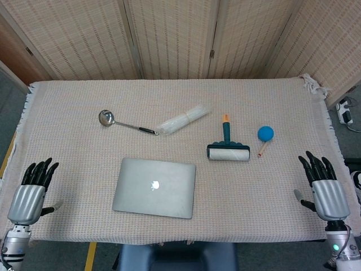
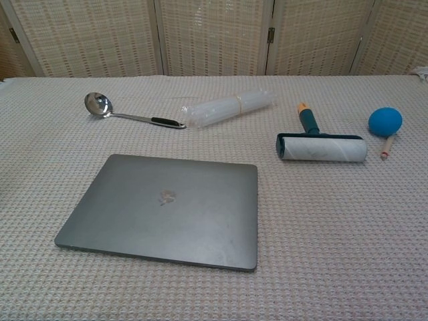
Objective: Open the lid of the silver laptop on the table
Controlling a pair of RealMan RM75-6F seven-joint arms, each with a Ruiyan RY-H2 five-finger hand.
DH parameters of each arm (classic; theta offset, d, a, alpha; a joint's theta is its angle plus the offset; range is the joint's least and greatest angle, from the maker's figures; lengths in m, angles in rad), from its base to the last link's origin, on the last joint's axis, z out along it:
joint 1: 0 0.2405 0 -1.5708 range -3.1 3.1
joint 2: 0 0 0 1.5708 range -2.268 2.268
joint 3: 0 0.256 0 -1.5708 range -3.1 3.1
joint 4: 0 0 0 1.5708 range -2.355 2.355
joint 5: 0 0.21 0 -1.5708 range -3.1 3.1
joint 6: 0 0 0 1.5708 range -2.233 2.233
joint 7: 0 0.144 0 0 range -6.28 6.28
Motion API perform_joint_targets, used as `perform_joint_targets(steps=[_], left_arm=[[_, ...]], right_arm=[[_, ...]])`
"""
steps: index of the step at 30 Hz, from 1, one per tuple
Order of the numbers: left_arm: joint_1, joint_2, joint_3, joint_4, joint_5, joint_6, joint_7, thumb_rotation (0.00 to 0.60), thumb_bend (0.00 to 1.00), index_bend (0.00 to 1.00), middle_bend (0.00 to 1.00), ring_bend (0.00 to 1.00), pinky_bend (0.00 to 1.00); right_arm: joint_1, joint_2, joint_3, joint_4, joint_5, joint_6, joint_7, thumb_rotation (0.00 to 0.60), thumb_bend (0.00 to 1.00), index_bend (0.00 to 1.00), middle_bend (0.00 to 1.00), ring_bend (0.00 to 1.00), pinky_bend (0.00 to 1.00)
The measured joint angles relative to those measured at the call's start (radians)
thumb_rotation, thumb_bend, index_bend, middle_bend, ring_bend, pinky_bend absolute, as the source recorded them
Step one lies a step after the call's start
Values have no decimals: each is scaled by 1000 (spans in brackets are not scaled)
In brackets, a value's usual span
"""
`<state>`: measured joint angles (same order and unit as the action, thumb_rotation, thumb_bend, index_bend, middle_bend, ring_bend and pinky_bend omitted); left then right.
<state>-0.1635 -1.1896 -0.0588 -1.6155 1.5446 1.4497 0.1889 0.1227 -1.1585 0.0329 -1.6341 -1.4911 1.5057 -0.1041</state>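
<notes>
The silver laptop (image 1: 154,187) lies shut and flat on the table's near middle, logo up; the chest view shows the same laptop (image 2: 164,208) with its lid down. My left hand (image 1: 29,194) hovers at the table's near left corner, fingers spread, holding nothing, well left of the laptop. My right hand (image 1: 324,189) is at the near right corner, fingers spread and empty, far to the laptop's right. Neither hand shows in the chest view.
Behind the laptop lie a steel ladle (image 1: 125,123), a clear plastic-wrapped roll (image 1: 183,119), a lint roller (image 1: 228,148) with a teal handle, and a blue ball on a stick (image 1: 265,135). A woven cloth (image 1: 73,152) covers the table; folding screens stand behind.
</notes>
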Motion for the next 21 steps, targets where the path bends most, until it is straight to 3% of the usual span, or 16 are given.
perform_joint_targets(steps=[12,21], left_arm=[[-187,6,12,-16,159,-179,-48,600,155,45,72,8,0],[-360,-125,1,48,210,-329,-158,600,156,67,92,21,0]], right_arm=[[13,0,9,3,-26,-24,5,600,323,0,15,92,0],[14,2,11,-6,-35,-32,0,600,321,0,14,94,0]])
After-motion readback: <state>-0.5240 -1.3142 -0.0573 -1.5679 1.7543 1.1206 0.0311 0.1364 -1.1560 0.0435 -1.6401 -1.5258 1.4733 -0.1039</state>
